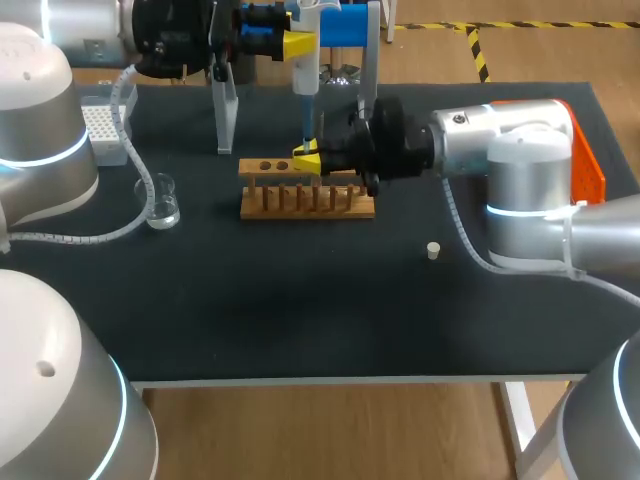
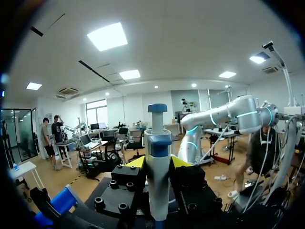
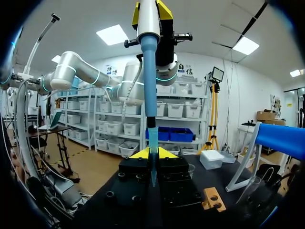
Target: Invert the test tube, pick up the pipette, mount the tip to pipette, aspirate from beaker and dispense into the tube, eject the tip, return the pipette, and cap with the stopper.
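Left tool (image 2: 158,163) pinches pipette (image 1: 306,75). Tip (image 3: 153,143) is being mounted and hangs between right tool (image 1: 307,162) fingers (grip: can't tell, tube not discernible). Prob. tip-mounting stage. Left to do: finish mounting tip, aspirate from beaker, dispense into tube, eject tip, return pipette, cap w/ stopper (image 1: 433,250), on bench (image 1: 300,320) well apart from right tool.

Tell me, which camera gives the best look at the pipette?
The right wrist view: the pipette shows along its blue shaft down to the tip. The left wrist view shows only its upper end in the left gripper; the head view shows it small, by the blue stand.
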`<state>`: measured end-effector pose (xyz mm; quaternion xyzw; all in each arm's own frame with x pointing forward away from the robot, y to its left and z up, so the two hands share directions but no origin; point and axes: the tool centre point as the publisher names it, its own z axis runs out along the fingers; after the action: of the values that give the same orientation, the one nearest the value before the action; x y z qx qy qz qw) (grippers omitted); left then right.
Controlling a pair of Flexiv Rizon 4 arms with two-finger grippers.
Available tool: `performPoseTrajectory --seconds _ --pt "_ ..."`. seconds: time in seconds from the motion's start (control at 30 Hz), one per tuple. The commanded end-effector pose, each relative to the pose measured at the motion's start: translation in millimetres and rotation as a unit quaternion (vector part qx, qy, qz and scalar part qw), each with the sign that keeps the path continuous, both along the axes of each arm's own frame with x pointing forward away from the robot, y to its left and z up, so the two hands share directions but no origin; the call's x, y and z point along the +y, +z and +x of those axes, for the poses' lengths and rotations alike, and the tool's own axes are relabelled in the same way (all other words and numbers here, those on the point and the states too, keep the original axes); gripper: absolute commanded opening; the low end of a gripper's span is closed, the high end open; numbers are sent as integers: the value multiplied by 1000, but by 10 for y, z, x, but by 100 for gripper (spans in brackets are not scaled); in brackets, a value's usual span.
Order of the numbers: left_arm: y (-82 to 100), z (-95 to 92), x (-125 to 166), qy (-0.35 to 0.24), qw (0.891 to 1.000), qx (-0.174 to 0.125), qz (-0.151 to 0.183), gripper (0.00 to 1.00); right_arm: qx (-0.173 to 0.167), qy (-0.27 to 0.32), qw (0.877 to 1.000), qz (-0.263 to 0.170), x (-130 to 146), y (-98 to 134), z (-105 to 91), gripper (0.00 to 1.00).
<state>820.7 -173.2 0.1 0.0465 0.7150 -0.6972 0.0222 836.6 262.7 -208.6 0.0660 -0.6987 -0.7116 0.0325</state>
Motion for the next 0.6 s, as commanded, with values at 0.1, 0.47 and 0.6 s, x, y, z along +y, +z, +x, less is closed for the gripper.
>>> performPoseTrajectory --seconds 0.1,0.47,0.6 --pt "-26 11 3 -1 1000 0 0 0 -4 -1 1000 -1 -30 10 -11 0" --pt "-26 11 3 -1 1000 0 0 0 -9 0 1000 -5 -66 -34 -32 0" --pt "-26 11 3 -1 1000 0 0 0 -8 1 1000 -6 -66 -38 -32 0"
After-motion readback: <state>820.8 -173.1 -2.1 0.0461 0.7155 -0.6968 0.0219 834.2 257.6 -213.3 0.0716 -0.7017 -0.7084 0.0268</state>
